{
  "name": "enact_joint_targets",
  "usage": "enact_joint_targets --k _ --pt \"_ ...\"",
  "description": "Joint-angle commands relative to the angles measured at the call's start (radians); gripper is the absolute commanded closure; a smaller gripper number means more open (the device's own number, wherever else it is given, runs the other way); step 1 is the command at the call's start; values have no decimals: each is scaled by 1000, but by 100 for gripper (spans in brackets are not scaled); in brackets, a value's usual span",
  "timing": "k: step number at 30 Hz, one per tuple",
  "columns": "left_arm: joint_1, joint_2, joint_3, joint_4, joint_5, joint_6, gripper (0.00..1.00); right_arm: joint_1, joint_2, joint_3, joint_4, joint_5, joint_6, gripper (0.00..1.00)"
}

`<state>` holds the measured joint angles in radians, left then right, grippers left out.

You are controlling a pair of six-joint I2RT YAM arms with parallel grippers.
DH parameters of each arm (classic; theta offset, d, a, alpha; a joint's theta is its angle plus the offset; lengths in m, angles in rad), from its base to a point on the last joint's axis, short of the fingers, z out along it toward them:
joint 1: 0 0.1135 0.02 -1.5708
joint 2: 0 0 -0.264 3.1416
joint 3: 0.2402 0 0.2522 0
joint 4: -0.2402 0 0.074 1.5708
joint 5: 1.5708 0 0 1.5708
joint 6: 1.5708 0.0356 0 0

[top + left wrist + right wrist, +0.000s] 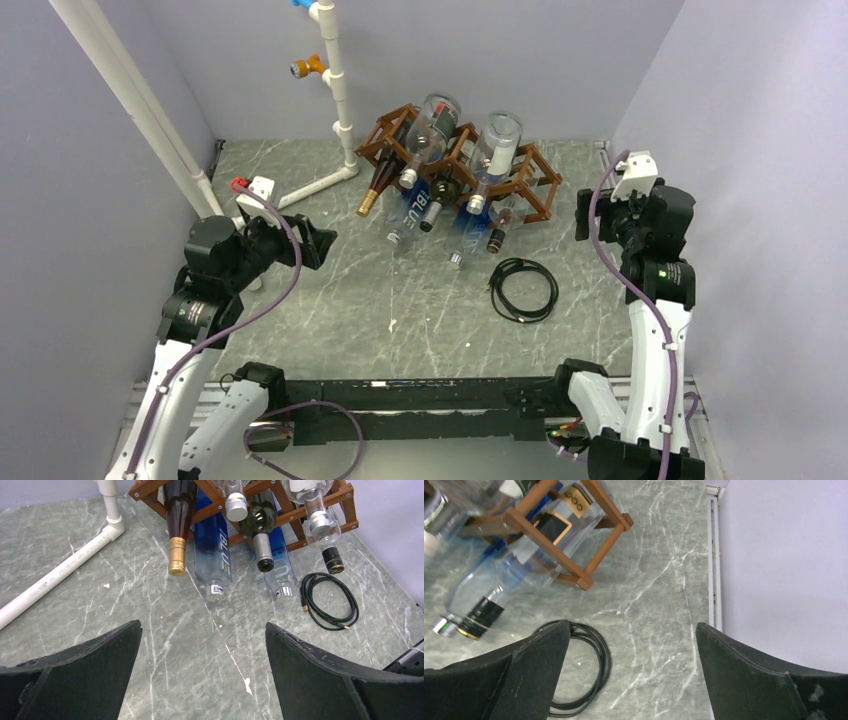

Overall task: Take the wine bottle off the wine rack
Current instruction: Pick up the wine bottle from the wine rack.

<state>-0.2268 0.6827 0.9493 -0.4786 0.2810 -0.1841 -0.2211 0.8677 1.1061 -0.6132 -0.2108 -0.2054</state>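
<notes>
While both arms hover over the counter (175, 655), left pincer (202, 630) is gaping wide, nothing btw its fingers but bare marbled surface. Straight ahead of it, well apart: the wine rack (549, 552), standing w/ bottle necks poking out toward the arms. Gold-foil wine bottle (176, 535) lies in the lower row, ahead and a touch left of the pincer's centre, neck sloping down; can't tell if the foil tip touches the counter. Next along to the right comes a blue bottle (215, 555), then a dark green wine bottle (257, 527) w/ grey capsule, then a 2nd blue one (282, 577). Clear bottles (497, 140) sit in the upper row. White pipe (65, 567) lies on the counter far off to the pincer's left.

Right pincer (633, 627) is spread fully too, holding nothing. Rack's end corner sits ahead and to its left. Black cable (603, 655) is coiled on the counter just by its left finger, partly hidden behind it. Black-capped bottle neck (481, 612) points down further left. Plain wall (784, 555) runs along the pincer's right.
</notes>
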Motion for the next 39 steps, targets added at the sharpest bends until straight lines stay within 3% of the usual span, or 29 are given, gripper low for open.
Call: enact_joint_targets --k 1,7,13,18,26,39 --pt "-17 22 37 18 0 -1 1 -21 -10 -55 -13 -74 -174 0" --pt "-56 -1 20 40 -20 16 1 -82 -34 -68 -62 -318 -222 0" --pt "-65 -58 -40 80 -6 3 1 -105 -30 -96 -30 -443 -222 0" --pt "-64 -79 -91 125 32 -32 1 -105 -35 -121 -22 -492 -231 0" --pt "-65 14 -80 160 73 -77 1 -92 -85 -112 -1 -471 -185 0" --pt "-64 91 -78 198 98 -97 1 -81 -106 -174 44 -585 -96 0"
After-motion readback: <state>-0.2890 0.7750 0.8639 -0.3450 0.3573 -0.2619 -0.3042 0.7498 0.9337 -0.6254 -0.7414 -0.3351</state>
